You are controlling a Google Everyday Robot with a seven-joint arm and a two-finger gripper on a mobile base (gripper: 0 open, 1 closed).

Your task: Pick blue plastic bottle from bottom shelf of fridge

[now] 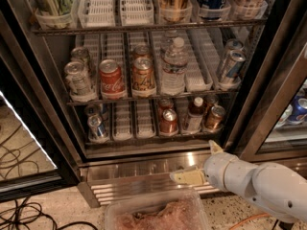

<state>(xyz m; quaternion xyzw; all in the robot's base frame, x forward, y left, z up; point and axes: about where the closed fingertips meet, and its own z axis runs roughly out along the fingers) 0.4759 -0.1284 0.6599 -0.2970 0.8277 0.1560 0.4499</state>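
The fridge [57, 143] stands open in front of me. On its bottom shelf [128, 126] the blue plastic bottle [194, 115] stands upright, white cap up, between two copper-coloured cans [168, 120] [214, 117]. My gripper [199, 162] is at the lower right, in front of the ribbed steel base panel [144, 169], below and slightly right of the bottle and apart from it. Its two pale fingers [184, 177] are spread open and hold nothing.
A silver can [97, 127] stands at the left of the bottom shelf. The middle rack holds a clear water bottle [174, 66], a red cola can [110, 78] and other cans. A clear plastic tub [156, 212] sits on the floor below. Cables [21, 214] lie at lower left.
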